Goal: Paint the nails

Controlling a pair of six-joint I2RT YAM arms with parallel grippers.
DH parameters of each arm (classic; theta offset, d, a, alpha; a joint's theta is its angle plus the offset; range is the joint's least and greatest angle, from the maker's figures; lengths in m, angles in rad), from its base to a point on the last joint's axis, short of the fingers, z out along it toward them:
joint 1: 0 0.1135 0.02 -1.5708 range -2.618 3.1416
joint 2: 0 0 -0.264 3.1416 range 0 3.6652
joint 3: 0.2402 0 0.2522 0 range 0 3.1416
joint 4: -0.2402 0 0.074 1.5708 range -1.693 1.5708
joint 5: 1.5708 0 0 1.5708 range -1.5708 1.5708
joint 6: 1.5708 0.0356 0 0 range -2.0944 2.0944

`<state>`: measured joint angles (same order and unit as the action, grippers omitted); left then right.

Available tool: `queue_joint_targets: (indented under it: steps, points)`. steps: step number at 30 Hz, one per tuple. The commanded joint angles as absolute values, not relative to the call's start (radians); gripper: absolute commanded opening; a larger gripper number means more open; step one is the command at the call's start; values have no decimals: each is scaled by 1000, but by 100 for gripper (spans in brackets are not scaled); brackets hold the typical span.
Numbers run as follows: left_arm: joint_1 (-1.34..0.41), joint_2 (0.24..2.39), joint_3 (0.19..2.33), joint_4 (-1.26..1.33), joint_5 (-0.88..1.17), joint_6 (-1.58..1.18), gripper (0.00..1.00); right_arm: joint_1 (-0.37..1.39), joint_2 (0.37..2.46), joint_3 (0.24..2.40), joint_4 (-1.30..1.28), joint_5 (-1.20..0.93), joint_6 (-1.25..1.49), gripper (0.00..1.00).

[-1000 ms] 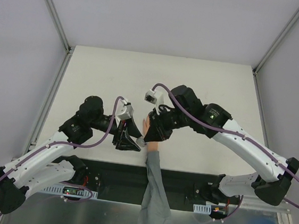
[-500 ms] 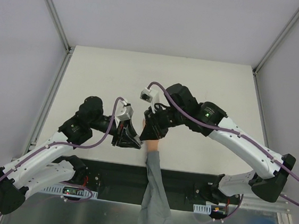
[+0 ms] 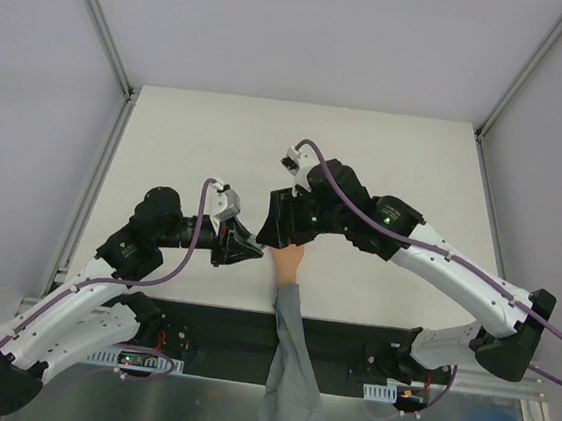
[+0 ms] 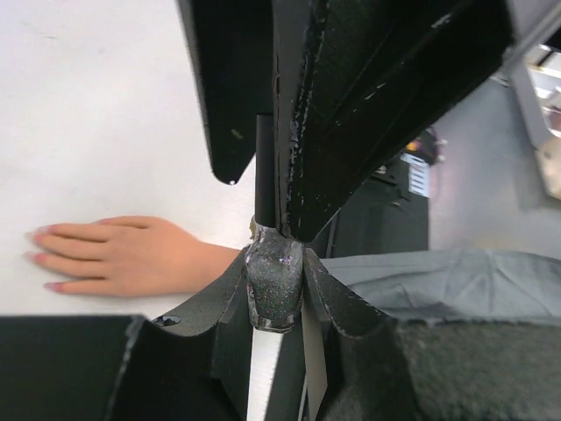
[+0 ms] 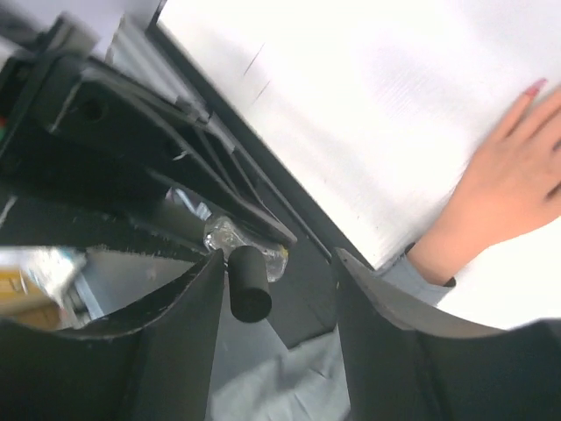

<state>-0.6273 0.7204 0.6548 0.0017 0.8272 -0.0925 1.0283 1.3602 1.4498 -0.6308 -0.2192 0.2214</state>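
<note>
The peach mannequin hand (image 3: 288,262) lies palm down at the table's near edge, its grey sleeve (image 3: 291,352) trailing toward me. Its nails (image 4: 39,234) show as faint pink fingertips in the left wrist view, and one nail (image 5: 535,87) shows in the right wrist view. My left gripper (image 3: 245,250) (image 4: 276,272) is shut on a small dark glittery bottle (image 4: 276,294), just left of the hand. The bottle's black cap (image 5: 250,282) sticks out between the fingers of my right gripper (image 5: 279,263) (image 3: 277,232). That gripper is open, with a gap on one side of the cap.
The white table (image 3: 387,161) stretches behind the hand. A black strip (image 3: 348,333) runs along the near edge by the arm bases. Metal frame posts (image 3: 112,52) stand at the back corners.
My left gripper has closed on the bottle and shifted away from me. My right gripper has swung left over the hand's fingers and opened around the cap.
</note>
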Motion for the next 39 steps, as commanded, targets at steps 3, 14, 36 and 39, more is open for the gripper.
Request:
queue_joint_targets:
  steps: [3,14,36,39]
  points:
    - [-634,673,644,38,615,-54,0,1069,1364,1459,-488,107,457,54]
    - [-634,626,630,38,479,-54,0,1120,1445,1542,-485,175,465,31]
    - [-575,635,595,336,1199,-304,0,1034,1362,1115,25,-693,-164,0]
    - [-569,660,623,241,1172,-244,0,1034,1356,1120,25,-692,-155,0]
